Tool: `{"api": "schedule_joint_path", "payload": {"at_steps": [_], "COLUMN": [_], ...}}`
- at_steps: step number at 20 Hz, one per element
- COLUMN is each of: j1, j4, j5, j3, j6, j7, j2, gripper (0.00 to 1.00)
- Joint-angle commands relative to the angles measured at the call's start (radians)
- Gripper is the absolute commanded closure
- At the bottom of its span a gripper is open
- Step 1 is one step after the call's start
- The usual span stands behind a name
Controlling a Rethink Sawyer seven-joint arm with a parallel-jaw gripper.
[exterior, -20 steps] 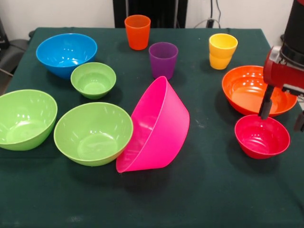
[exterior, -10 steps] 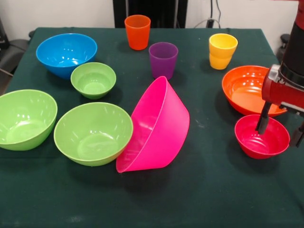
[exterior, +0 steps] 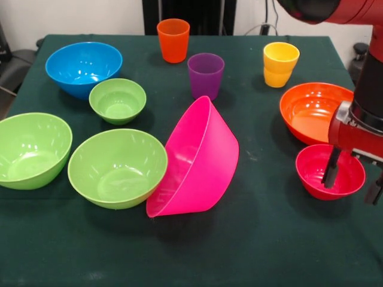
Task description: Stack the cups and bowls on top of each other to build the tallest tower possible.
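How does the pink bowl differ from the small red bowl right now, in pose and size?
The pink bowl is tipped on its side, rim leaning against a lime green bowl; the small red bowl sits upright. The pink one is much bigger. One of the gripper's fingers dips inside the red bowl, the other outside its rim; nothing grips the pink one. Both are round, glossy and empty.

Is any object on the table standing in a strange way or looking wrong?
Yes. The large pink bowl in the middle is tipped on its side, its opening facing the neighbouring lime green bowl, which it seems to touch. The other bowls and the cups stand upright. Nothing looks spilled or broken.
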Motion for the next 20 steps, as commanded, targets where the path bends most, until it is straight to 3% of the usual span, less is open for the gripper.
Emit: {"api": "schedule_joint_path", "payload": {"at_steps": [1,17,20], "j1": [-0.011,-0.020,-0.006], "j4": [-0.068,-0.120,-0.087], "j5": [0.003,0.033,0.043], "j3": [0.019,-0.013,-0.026], "j6": [-0.005,0.025,0.021], "j7": [0.151,0.089,0.094], "j2": [0.070,0.121,0.103], "gripper": [0.00,0.00,0.00]}}
